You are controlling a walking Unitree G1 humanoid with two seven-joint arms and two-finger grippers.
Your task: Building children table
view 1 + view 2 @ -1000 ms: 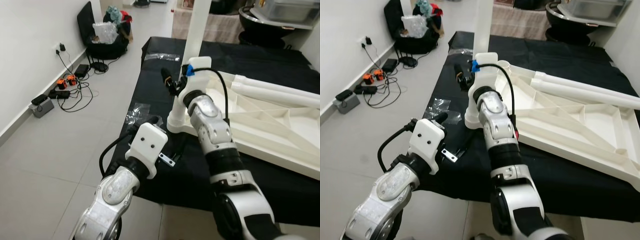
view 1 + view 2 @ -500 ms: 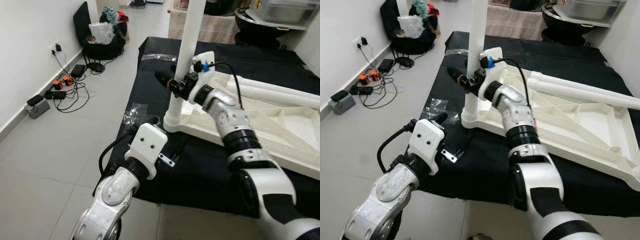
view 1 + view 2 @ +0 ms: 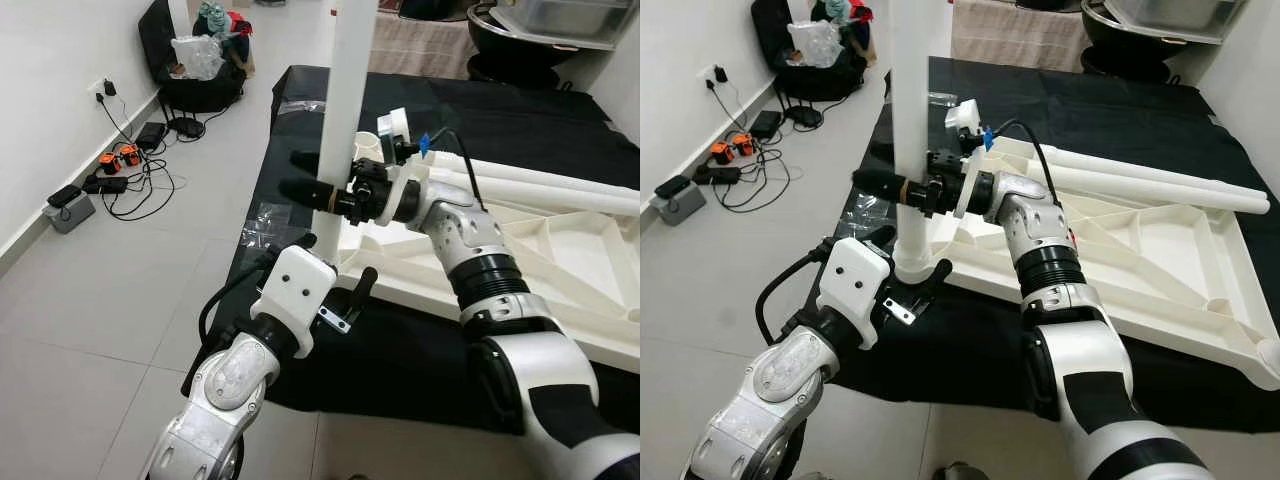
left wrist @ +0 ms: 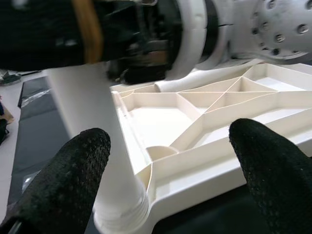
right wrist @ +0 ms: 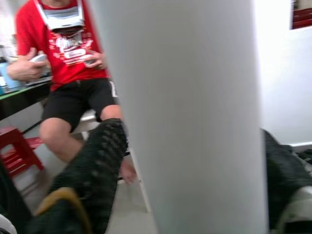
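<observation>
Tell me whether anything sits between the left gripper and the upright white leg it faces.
Nothing visible does. The left gripper is open just in front of the base of the white leg, with bare air between its fingers and the leg. The right gripper straddles the leg higher up, out of the way.

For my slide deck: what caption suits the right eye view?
Right gripper clasps the upright leg at the tabletop's corner.
</observation>
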